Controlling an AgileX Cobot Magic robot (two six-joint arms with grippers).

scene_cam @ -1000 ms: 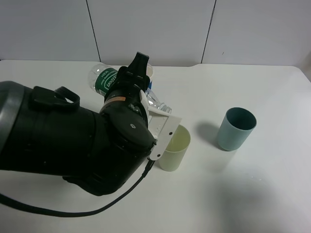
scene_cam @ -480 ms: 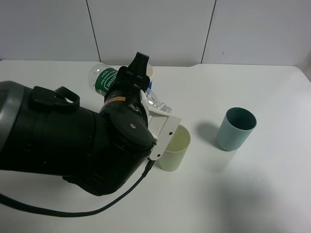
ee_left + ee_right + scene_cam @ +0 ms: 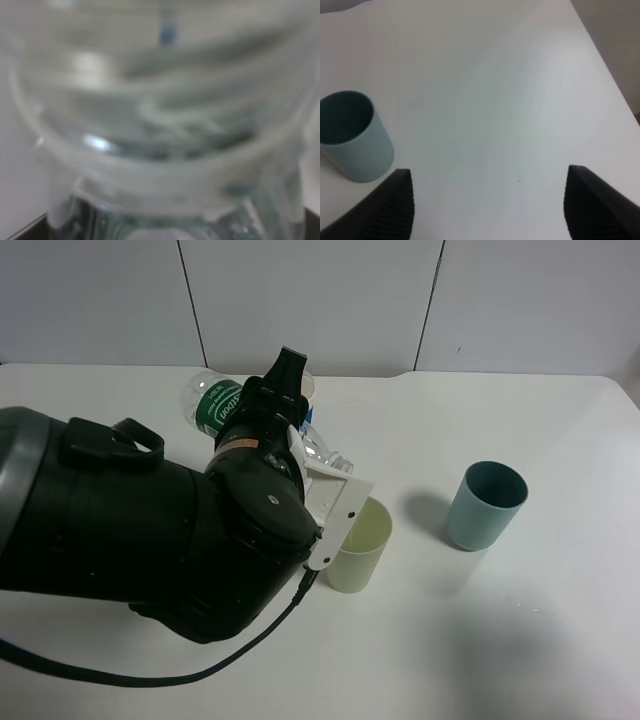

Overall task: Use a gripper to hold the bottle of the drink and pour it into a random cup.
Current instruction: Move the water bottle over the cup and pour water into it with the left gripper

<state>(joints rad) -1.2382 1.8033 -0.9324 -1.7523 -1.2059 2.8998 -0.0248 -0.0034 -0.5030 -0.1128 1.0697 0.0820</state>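
A bulky, matte black robot arm fills the near left of the overhead view. A thin black cable loops beneath it, and a flat white bracket with small holes sits at its wrist.

Just past the bracket, below and in front of the left claw, stands the pale yellow-green cup. It is tall, tapered, smooth plastic, and the bracket hides part of its mouth.

The left claw is clamped around the bottle of the drink, held off the table and tipped over. The base, with its green label and white print, points away from the cup. The clear ribbed neck slants down from the claw toward the cup's rim. The left wrist camera shows only blurred, glassy ridges of the bottle.

The bottle appears lifted and tilted for pouring. No stream of liquid can be made out, nor how full the cup is. Finishing the pour and righting the bottle seem to be what is left.

Well off to the claw's right stands a matte teal cup, round and slightly tapered. The right claw hovers near it, spread wide and holding nothing. Its textured dark fingertips are over the plain white table.

A white rim shows just behind the left claw. Grey wall panels lie beyond.
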